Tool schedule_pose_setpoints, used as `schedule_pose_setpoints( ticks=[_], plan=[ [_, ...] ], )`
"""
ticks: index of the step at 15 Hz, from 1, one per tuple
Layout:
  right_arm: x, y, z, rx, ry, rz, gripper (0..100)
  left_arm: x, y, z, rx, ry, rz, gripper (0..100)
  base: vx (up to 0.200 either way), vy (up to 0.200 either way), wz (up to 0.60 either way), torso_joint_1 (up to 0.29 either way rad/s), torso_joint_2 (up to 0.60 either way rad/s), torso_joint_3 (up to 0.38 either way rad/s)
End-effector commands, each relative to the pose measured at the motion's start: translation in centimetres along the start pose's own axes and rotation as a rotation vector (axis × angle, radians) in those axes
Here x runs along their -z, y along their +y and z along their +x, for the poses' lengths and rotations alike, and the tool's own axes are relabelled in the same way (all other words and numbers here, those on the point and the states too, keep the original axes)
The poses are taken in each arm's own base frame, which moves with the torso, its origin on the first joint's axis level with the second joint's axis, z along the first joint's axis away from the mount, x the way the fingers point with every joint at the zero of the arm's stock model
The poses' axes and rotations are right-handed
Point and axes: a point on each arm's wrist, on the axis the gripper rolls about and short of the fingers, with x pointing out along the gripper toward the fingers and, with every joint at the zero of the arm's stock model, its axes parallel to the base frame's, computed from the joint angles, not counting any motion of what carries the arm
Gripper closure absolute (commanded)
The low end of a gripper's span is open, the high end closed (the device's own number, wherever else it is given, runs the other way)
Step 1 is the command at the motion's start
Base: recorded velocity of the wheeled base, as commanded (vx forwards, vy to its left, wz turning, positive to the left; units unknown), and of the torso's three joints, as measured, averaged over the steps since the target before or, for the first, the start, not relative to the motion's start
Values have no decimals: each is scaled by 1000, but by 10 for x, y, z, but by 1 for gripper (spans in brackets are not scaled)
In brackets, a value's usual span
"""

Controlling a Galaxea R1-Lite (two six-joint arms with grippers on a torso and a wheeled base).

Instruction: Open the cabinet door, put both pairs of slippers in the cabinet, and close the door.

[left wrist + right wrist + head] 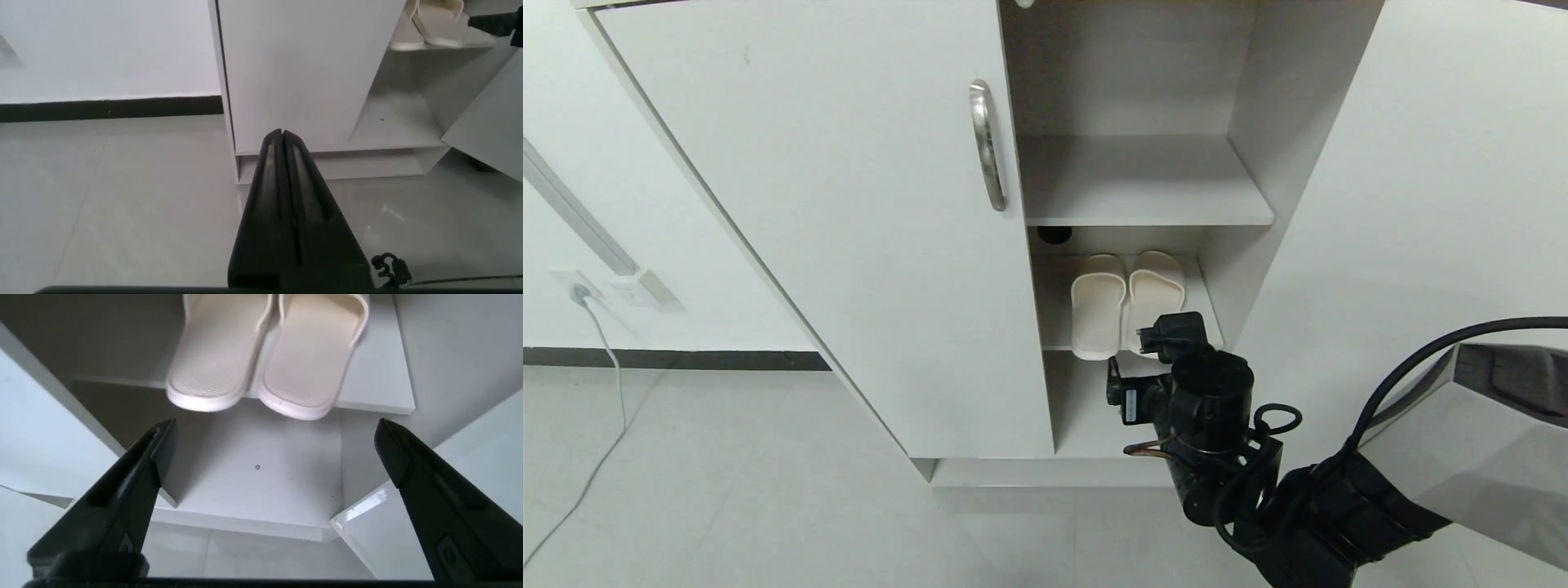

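head cam: high, faces forward and down on the tall white board cabinet [809,204], fairly near. my left wrist cam: low over the pale grey tiled floor [122,204], faces the cabinet foot from farther back. my right wrist cam: close in front of the pair of cream rubber slippers [302,351]; head cam shares them.

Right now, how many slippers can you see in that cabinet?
2. The left slipper and the right slipper lie side by side on the middle shelf. Others may be hidden behind the closed door.

bright, even light; cabinet [1135,73] interior softly shadowed.
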Motion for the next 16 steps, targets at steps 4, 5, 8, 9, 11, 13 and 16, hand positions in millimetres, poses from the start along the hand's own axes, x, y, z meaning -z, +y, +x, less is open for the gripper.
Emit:
schedule_pose_setpoints(
  ticks=[4,5,8,9,11,13,16],
  plan=[
    [2,0,-1,-2,5,-5,0,0,0,0,-1,1,-3,100,0,0,0,0,0,0],
    [2,0,-1,-2,5,-5,0,0,0,0,-1,1,-3,100,0,0,0,0,0,0],
    [4,0,-1,-1,10,-9,0,0,0,0,1,1,-3,100,0,0,0,0,0,0],
    [4,0,-1,-1,10,-9,0,0,0,0,1,1,-3,100,0,0,0,0,0,0],
    [5,1,-3,-7,13,-11,0,0,0,0,1,1,-3,100,0,0,0,4,1,55],
    [5,1,-3,-7,13,-11,0,0,0,0,1,1,-3,100,0,0,0,2,5,183],
    [6,1,-3,-6,14,-12,0,0,0,0,1,1,-2,100,0,0,0,-1,4,198]
  ],
)
